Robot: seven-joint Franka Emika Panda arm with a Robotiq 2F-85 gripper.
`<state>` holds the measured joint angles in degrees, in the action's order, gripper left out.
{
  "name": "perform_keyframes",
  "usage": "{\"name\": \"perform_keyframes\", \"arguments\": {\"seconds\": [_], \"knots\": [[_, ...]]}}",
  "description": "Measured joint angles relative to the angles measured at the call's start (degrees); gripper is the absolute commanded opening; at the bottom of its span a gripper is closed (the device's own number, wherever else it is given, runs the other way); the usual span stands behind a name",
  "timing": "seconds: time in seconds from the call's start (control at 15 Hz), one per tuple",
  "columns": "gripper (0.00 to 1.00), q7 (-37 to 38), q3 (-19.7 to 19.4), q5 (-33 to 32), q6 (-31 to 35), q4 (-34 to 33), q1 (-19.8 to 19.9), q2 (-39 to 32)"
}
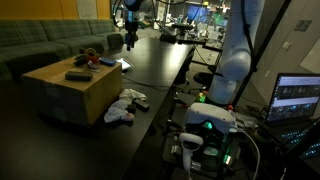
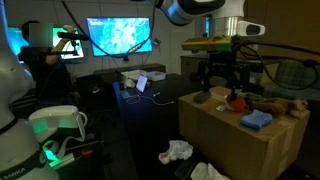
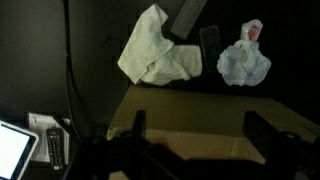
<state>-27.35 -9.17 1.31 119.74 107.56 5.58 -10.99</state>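
Two fingers of the black Robotiq gripper [image 3: 197, 124] are shown spread as wide as they go, and nothing is held between them. In the wrist view they are seen poised over the near edge of the brown cardboard box [image 3: 190, 108], with the dark table top [image 3: 100, 40] visible beyond that edge. In an exterior view the gripper [image 2: 222, 90] is seen well above the box top, near its corner. A small red rounded object [image 2: 237, 100] is found on that top, well apart from the gripper. A blue folded cloth [image 2: 257, 119] is laid farther along the same surface, apart from the fingers. Below, on the table top beside the box wall, a white crumpled cloth [image 3: 155, 52] and a pale bluish bundled cloth [image 3: 245, 62] are spread, well apart from the gripper.

Hazards, as judged: because the fingers stand over the edge, the cardboard rim could be struck or dented by a straight descent, and the light box could be pushed or tipped. The red object, being small and rounded, could be nudged off the top or rolled away by one finger if an approach were made off-centre. The cloths on the table top lie in the open close beside the box wall, so a scrape of the wrist against the cardboard is to be feared.
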Motion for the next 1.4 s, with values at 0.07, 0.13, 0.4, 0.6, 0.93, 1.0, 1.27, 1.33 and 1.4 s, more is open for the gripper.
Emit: {"name": "perform_keyframes", "arguments": {"seconds": [0.07,0.13,0.4,0.6,0.93,1.0,1.27,1.33,1.4], "knots": [[1.00,-0.81,0.76,0.42,0.08,-3.09,0.28,-2.54],[1.00,-1.29,1.56,0.69,0.21,-6.02,0.63,-4.91],[1.00,-2.47,4.90,2.21,2.02,-15.47,2.48,-12.31],[1.00,-2.49,6.90,3.30,5.08,-19.65,3.65,-15.95],[1.00,-2.45,9.56,5.83,13.87,-22.50,5.22,-19.77],[1.00,-2.43,9.95,6.05,15.43,-23.17,5.50,-20.66],[1.00,-2.46,10.91,6.16,16.61,-32.00,7.47,-28.73],[1.00,-2.46,11.06,6.16,16.61,-34.58,7.90,-31.06],[1.00,-2.46,11.23,6.16,16.58,-37.09,8.31,-33.37]]}}
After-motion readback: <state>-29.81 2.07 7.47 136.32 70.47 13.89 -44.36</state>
